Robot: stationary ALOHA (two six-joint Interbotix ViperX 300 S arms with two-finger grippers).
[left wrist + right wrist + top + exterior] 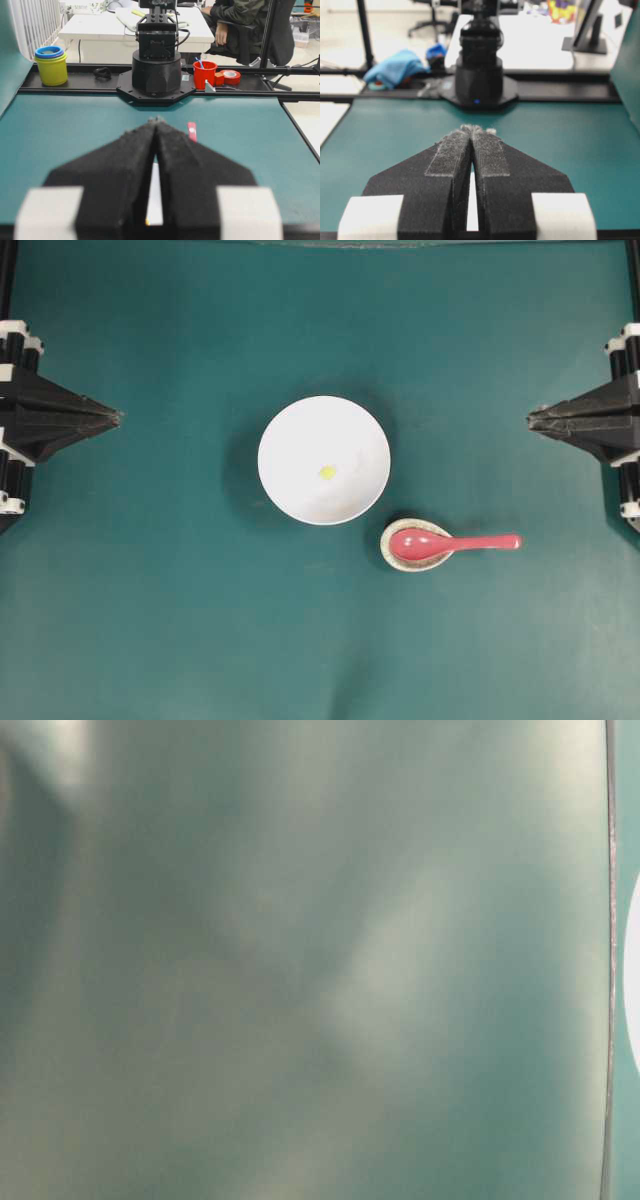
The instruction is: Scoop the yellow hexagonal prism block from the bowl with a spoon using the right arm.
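Right hand (530, 421) pressed together, empty, well apart from spoon (450, 543). Spoon's glossy, prob slippery & stiff: pinch mid-handle. Block (327, 472) tiny, light, in bowl (290, 430).

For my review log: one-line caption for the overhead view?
Yellow block in white bowl; pink spoon resting on speckled dish beside it.

The bowl (324, 460) sits mid-frame with the block (327, 472) inside; the spoon (440, 543) rests in a dish (396, 556) at its lower right.
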